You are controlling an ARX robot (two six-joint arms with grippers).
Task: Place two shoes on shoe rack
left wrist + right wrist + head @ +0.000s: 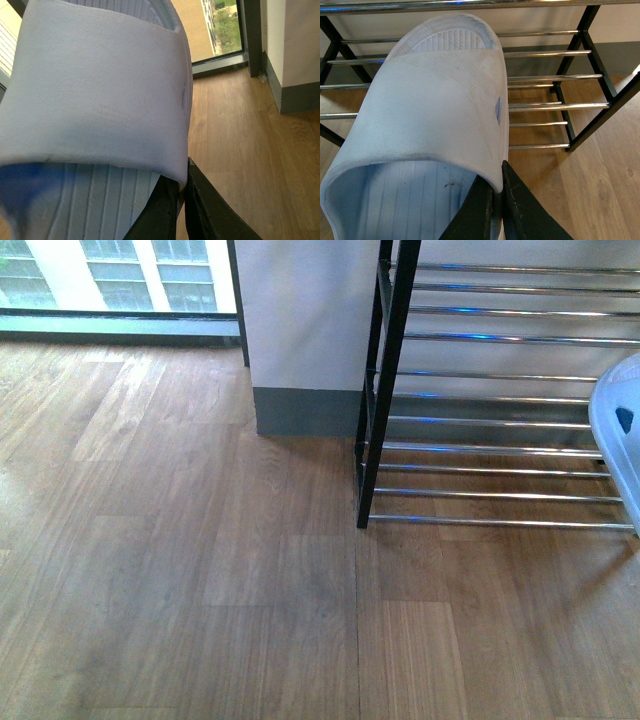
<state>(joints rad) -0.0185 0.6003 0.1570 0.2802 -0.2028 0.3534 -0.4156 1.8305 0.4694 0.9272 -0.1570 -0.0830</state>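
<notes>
Spreading across most of the front view, the wooden floor [200, 570] carries the shoe rack [368, 480] at the upper right. Next in size are the shoes. The right-held slide sandal [430, 105] fills the left of its wrist view, in front of the rack, short of its chrome rods [555, 106]. The left-held slide sandal [95, 85] fills the upper left of its wrist view, above floor near a window [220, 25], with no rack in sight. The right gripper [500, 172] and left gripper [183, 180] each have their jaws pinched narrow on a strap edge. Placing seems not to have begun. Next, the right sandal likely needs laying flat onto the rods before release, and the left one needs carrying over.
</notes>
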